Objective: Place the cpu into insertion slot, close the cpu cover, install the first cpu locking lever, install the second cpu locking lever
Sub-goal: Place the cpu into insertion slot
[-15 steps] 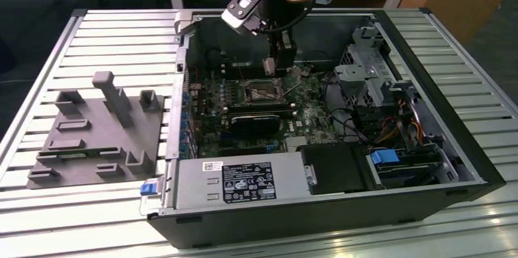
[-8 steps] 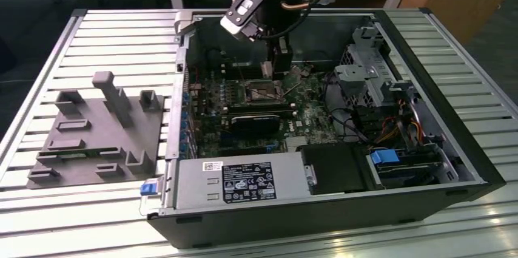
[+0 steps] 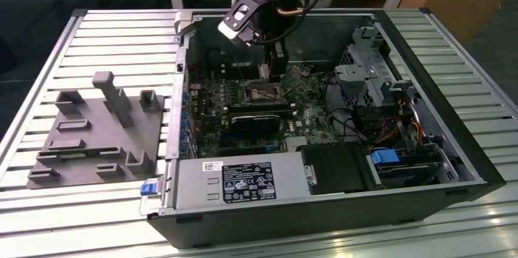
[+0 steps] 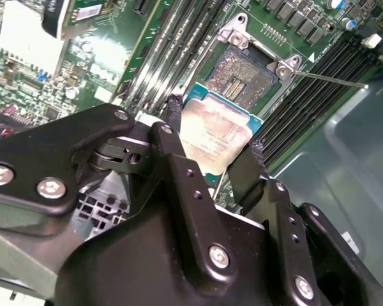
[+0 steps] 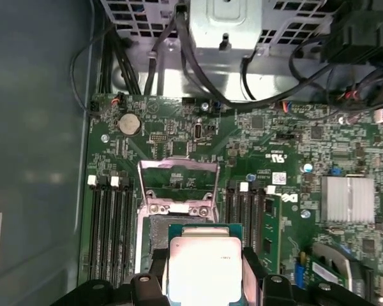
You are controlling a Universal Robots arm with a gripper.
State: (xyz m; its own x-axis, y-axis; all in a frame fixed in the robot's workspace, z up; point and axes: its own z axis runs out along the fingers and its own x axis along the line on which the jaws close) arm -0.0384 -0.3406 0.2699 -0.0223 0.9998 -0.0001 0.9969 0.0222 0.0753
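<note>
Saw black two-finger gripper (image 4: 214,131) clamped on small flat square cpu (image 4: 218,137) w/ silvery-grey metal top and green edge. Noted one black finger (image 4: 172,118) pressed on one side edge, other finger on opp. edge. Found same grip in first wrist view: cpu (image 5: 201,268) betw. the fingers of gripper (image 5: 204,277).

Found cpu held clear of the board, just beside small square dark insertion slot (image 4: 242,73) w/ metal rim, not seated in it. Saw slot's contact field bare. In first wrist view, saw cpu overlapping nearer part of insertion slot (image 5: 154,233).

Noted thin square silvery metal cpu cover (image 5: 179,185) w/ square window tipped up open at slot's far side, away from gripper. Noted thin metal lever rod (image 4: 332,80) running out from a slot corner across the memory slots.

Saw long narrow black memory slots (image 5: 108,229) flanking insertion slot on both sides, on dark green motherboard (image 5: 274,134). Spotted round silver coin battery (image 5: 129,123) beyond cover, and silver finned heatsink (image 5: 348,199) well apart from gripper.

In exterior view, saw gripper (image 3: 273,76) reaching down into open black PC case (image 3: 477,161), directly over insertion slot (image 3: 263,93). Found case lying on silvery slatted table (image 3: 48,221). Noted grey plastic fixture tray (image 3: 97,130) beside case at the exterior view's left, well apart from gripper, and silvery power supply box (image 3: 235,182) at case's near edge.
</note>
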